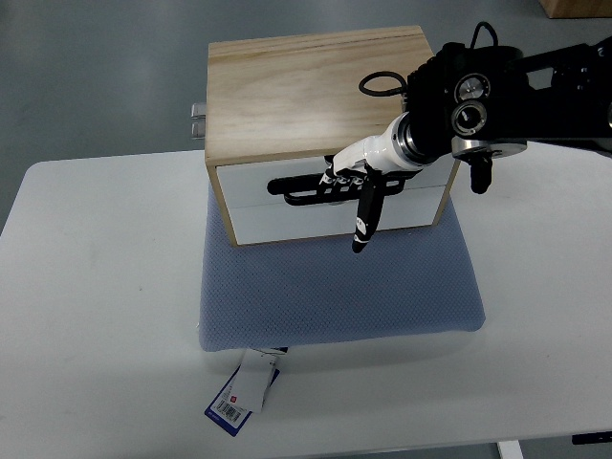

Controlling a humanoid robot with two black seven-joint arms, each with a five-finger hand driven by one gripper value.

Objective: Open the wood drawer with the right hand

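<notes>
At the near edge of the blue-grey padded fabric mat [339,292], a small tag [244,390] in white, red and blue is seen lying on the flat white counter [96,316]; its print is too small to be read. On the far part of the mat a pale wooden drawer box [306,81] with a light grained top is set, its front turned toward the near side. A single white drawer front is shown in that front, and a black bar handle [298,190] is mounted across it. The drawer is shut. A small grey metal fitting [198,118] is seen sticking out at the box's left rear. The black right arm is brought in from the right edge, ending in the white-and-black right hand [359,182]. Its black fingers [335,180] are curled onto the bar handle, while one finger [365,218] is held straight, pointing down over the lower part of the drawer front.
</notes>
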